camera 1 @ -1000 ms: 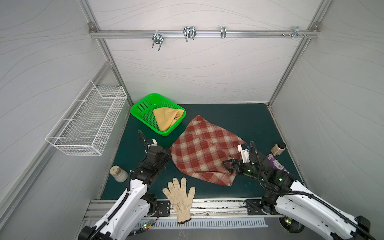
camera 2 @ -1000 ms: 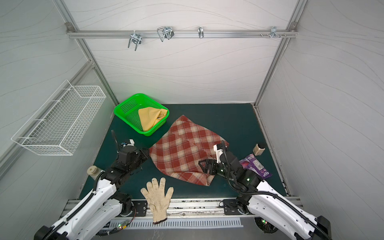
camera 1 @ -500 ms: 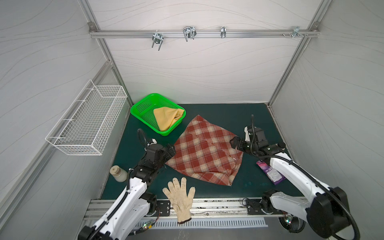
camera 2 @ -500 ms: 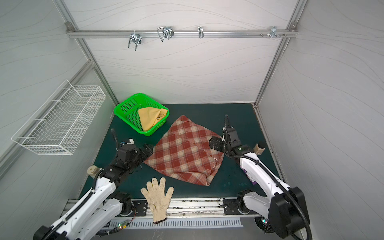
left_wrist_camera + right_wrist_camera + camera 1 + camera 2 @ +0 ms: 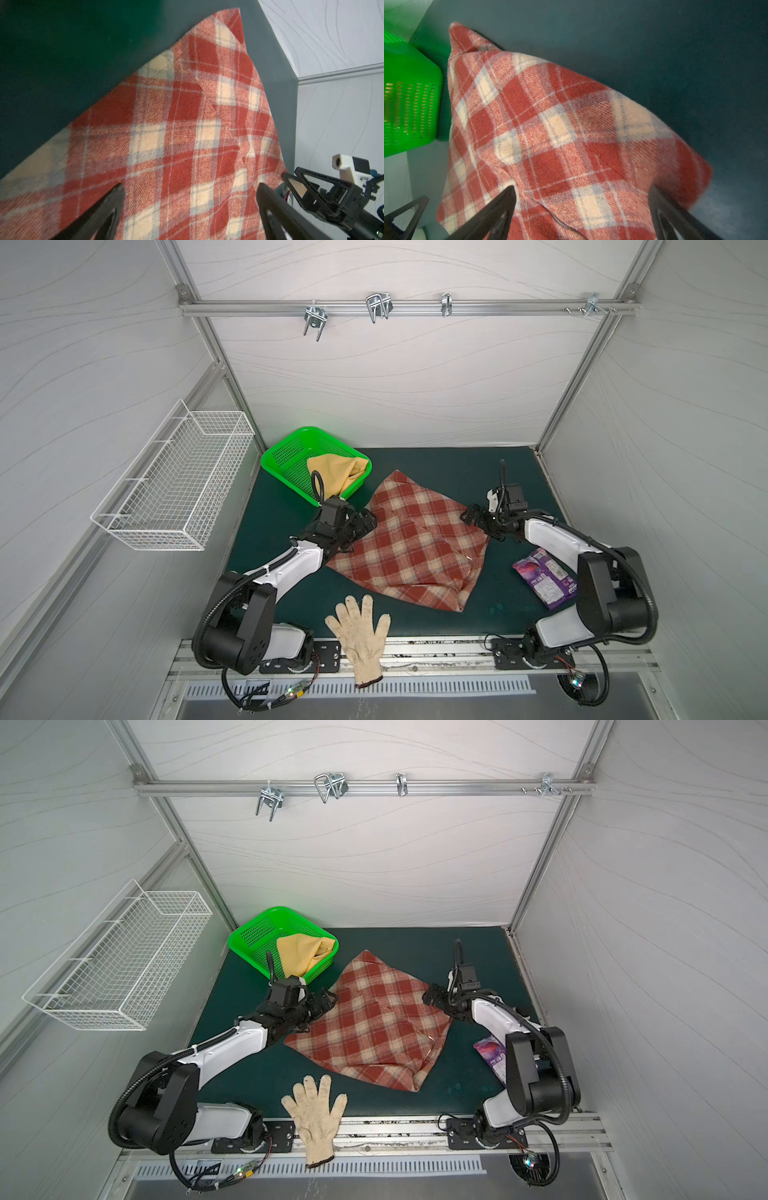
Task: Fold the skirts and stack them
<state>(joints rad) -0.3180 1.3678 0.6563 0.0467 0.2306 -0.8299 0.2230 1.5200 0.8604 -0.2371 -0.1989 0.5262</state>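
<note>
The rust-red and cream plaid skirt (image 5: 415, 547) (image 5: 374, 1029) lies spread on the green mat, with a fold along its front edge. My left gripper (image 5: 366, 522) (image 5: 327, 999) hangs open over its left edge, jaws wide with plaid cloth (image 5: 176, 124) below them. My right gripper (image 5: 471, 516) (image 5: 432, 997) stands open at the skirt's right corner, above the cloth (image 5: 560, 135). Neither left gripper (image 5: 191, 187) nor right gripper (image 5: 582, 189) holds anything. The mustard-yellow skirt (image 5: 336, 475) (image 5: 305, 952) lies bunched in the green basket (image 5: 286, 448) (image 5: 249, 932).
An off-white knitted glove (image 5: 361, 630) (image 5: 316, 1115) lies at the front edge, over the metal rail. A purple packet (image 5: 544, 583) (image 5: 490, 1050) lies at the right, beside my right arm. A white wire basket (image 5: 178, 485) hangs on the left wall.
My left gripper opened and moved right over the skirt's left edge. My right gripper swung from the skirt's front corner back to its right corner. The plaid skirt now lies flatter.
</note>
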